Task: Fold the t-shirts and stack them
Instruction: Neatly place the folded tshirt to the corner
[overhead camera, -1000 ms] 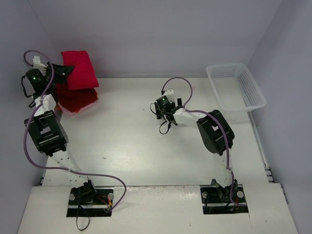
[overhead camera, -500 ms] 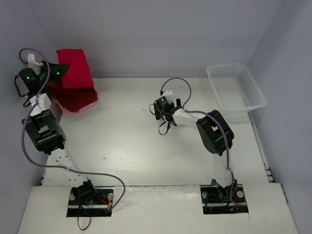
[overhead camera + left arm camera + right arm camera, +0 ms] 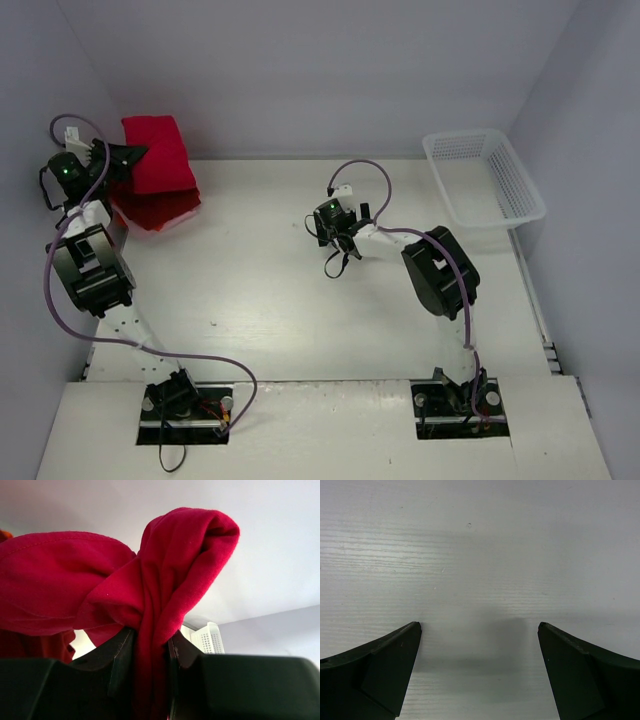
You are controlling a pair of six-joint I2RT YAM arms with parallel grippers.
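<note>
Left jaws were clamped on a folded red shirt [image 3: 165,555], held raised over the stack [image 3: 160,205] at 10 o'clock. Right jaws stood wide open, holding nothing, above the surface [image 3: 480,540] near centre.

Around me stand plain pale grey walls [image 3: 300,70]; my white table [image 3: 260,290] shows fine wood grain under even light.

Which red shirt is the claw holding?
The brighter red folded shirt, pinched in the left claw; the darker red shirts lie beneath it on the table.
</note>
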